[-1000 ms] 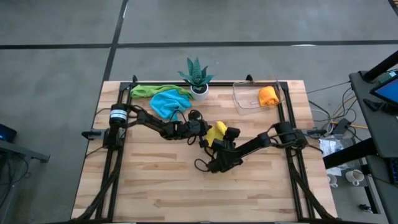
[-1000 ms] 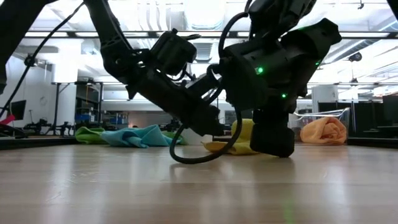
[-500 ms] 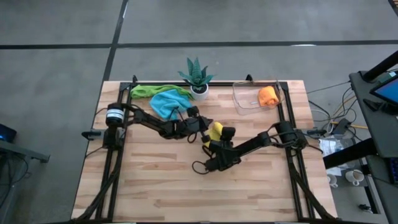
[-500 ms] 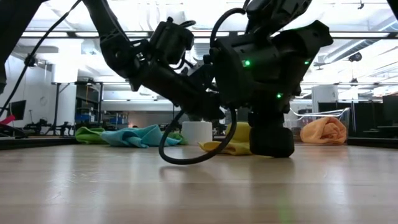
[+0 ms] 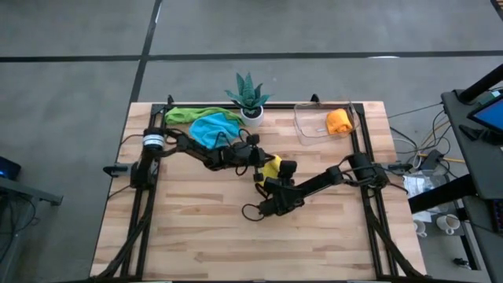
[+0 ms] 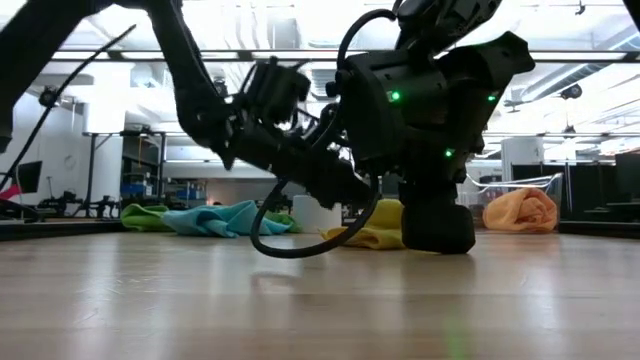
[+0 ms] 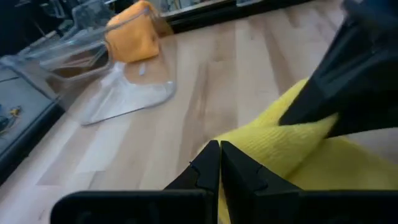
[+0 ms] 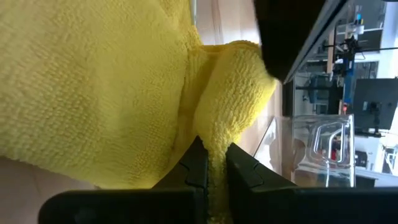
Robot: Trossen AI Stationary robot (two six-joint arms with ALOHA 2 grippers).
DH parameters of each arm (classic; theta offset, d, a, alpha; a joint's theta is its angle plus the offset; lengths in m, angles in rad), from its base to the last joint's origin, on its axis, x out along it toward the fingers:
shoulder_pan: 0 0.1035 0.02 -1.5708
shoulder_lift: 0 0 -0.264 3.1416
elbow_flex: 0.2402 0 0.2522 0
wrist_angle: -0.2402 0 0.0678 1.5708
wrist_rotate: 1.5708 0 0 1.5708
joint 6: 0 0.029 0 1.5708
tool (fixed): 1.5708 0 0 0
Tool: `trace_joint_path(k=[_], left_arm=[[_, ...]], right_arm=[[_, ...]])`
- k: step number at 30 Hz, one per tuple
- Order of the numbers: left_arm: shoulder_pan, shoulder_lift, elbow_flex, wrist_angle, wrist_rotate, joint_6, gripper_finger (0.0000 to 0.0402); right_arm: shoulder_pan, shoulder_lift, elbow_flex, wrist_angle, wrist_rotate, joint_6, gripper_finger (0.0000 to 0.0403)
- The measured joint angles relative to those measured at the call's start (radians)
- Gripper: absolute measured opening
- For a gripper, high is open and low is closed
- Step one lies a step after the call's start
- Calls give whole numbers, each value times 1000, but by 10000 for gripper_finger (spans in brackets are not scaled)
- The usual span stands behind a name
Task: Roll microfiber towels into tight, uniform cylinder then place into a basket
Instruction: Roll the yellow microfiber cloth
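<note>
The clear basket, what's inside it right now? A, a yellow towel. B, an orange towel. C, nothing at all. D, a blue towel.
B: the high view shows one orange towel lying inside the clear basket at the table's far right corner, while the yellow towel is mid-table between the two hands and the blue towel lies by the plant.
</note>
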State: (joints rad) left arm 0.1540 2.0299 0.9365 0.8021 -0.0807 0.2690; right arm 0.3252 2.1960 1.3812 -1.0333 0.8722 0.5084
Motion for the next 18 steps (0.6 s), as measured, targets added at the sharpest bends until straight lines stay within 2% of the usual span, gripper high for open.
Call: trace_joint_path(k=[9, 14, 16, 18], left_arm=[[15, 107, 38, 202, 1, 18, 0], [15, 74, 17, 278, -96, 97, 0], [25, 62, 30, 243, -94, 108, 0], [47, 57, 72, 83, -41, 101, 0]], right_arm=[[0, 0, -1, 5, -4, 1, 14], [1, 0, -1, 8, -6, 1, 14], [1, 0, -1, 9, -6, 0, 14], [1, 0, -1, 10, -7, 0, 14]])
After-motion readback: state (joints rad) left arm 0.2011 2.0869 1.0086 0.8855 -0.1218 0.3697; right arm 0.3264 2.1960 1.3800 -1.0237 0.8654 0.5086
